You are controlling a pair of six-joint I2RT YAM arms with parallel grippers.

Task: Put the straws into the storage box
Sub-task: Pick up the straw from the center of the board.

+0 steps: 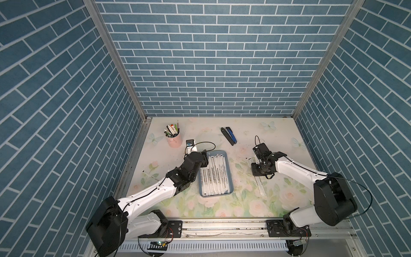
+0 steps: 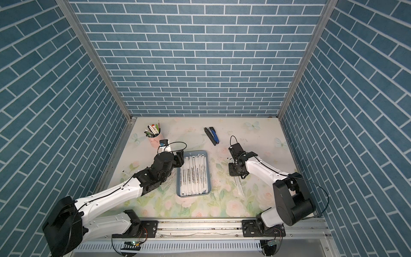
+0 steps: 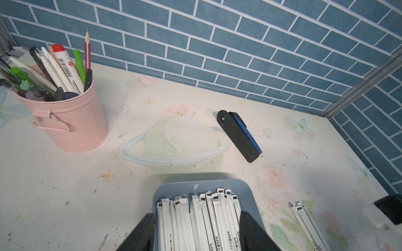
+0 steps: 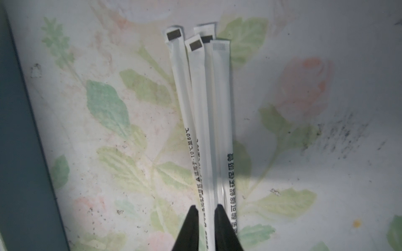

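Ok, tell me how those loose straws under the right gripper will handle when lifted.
The loose straws are long and thin, so probably light, with ends that may sag a little. They lie overlapped in smooth paper wraps, so neighbours could drag along or slide off. The right gripper has its jaws about more than one; the flat wraps probably won't roll.

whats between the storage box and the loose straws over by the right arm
Nothing but bare floral tabletop lies between the storage box and the loose straws; the left wrist view shows that strip plainly.
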